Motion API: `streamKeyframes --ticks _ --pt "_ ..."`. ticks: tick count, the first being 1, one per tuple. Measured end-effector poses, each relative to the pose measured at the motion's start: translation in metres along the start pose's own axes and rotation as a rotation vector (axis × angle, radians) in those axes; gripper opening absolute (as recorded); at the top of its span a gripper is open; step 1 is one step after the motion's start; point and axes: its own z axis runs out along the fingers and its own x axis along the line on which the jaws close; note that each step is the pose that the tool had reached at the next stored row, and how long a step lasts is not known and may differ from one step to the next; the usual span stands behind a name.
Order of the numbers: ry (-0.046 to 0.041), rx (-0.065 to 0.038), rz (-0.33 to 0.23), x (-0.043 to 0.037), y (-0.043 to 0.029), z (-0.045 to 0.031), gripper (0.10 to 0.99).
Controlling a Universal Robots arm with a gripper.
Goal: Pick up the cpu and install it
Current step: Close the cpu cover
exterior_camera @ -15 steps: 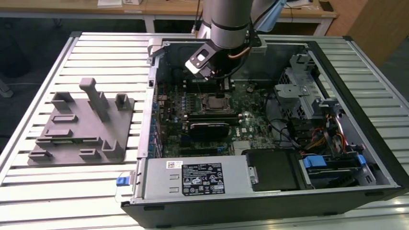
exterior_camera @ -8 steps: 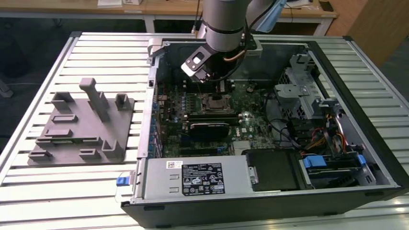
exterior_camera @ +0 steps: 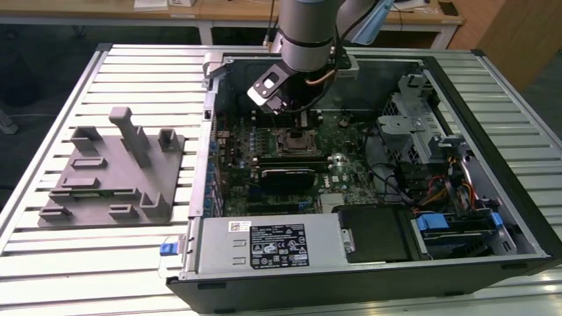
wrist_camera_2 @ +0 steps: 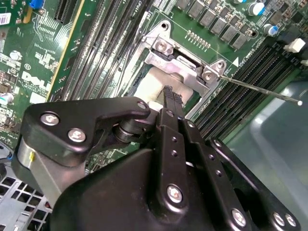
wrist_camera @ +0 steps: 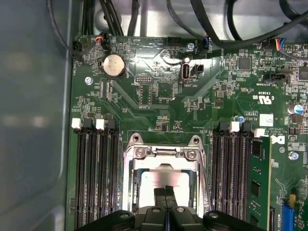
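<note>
Closure is showing at the gripper (wrist_camera_2: 168,95): its two slim black fingers (wrist_camera_2: 175,144) are pressing flat against each other with nothing visible between them, so it is carrying nothing; in both wrist views the tips are pointing at the middle of the cpu (wrist_camera: 150,182), though whether they are touching its top I cannot tell; the cpu is lying flat, silvery face up, inside the metal socket frame (wrist_camera: 163,153), which is probably why no grip is needed, the seat itself appearing to bear the chip; a thin metal lever (wrist_camera_2: 260,89) is sticking out beside the frame, seemingly unlatched, so I am judging the chip placed but not clamped; memory slots (wrist_camera: 94,168) are flanking the socket on the green motherboard (wrist_camera: 159,96); in the exterior view the arm (exterior_camera: 307,33) is reaching down into the open computer case (exterior_camera: 351,289), which is lying on its side so the board is facing up; the grey fixture (exterior_camera: 114,178) is sitting on the slatted table (exterior_camera: 88,276), well apart on the exterior view's left.
</note>
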Motion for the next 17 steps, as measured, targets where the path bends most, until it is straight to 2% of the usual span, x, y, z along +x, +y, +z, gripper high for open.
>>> streamKeyframes --ticks 17 --pt "0.0038 0.0 -0.299 0.0 0.0 0.0 0.106"
